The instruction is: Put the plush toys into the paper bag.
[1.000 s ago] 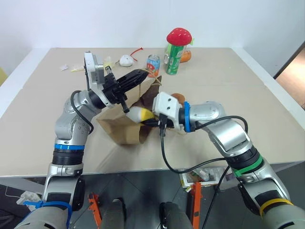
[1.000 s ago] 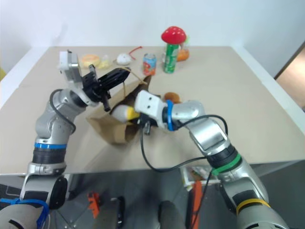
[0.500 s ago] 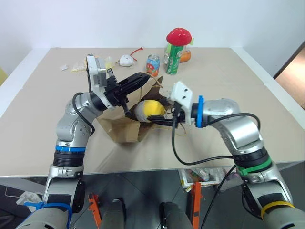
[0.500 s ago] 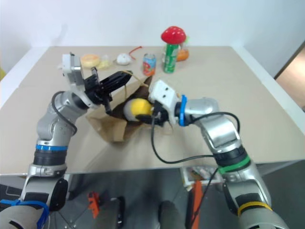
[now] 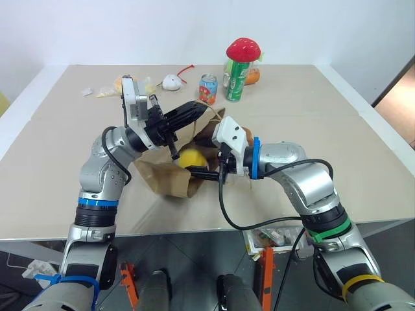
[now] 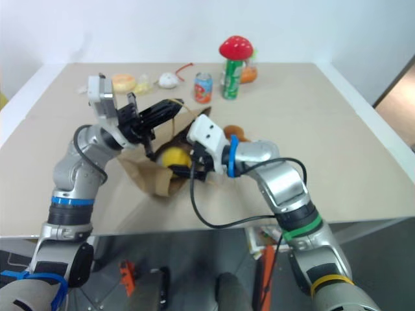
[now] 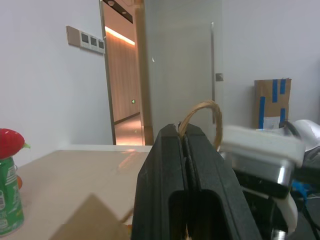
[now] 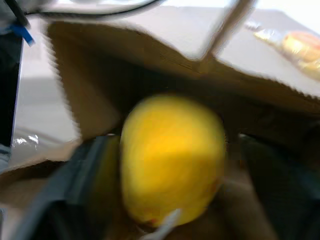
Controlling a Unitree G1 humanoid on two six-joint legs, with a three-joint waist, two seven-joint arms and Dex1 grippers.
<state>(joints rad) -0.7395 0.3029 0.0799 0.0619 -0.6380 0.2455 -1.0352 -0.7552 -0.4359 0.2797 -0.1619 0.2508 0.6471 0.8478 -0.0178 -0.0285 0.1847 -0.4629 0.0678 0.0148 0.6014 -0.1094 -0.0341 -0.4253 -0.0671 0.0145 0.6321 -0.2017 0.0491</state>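
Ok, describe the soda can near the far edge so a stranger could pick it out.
Start at the beige table and look to its far edge, where the red mushroom plush sits on a tall green can. Just left of that stands the soda can: shorter, blue and red.

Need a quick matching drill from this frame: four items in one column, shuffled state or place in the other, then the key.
Items:
1. left gripper
2. right gripper
3. egg-shaped plush
4. soda can

States or places:
A. at the mouth of the paper bag, yellow side showing
B. upright on the table, beyond the bag
C. shut on the bag's handle
D. fingers spread wide around the plush

Pairs: 1-C, 2-D, 3-A, 4-B
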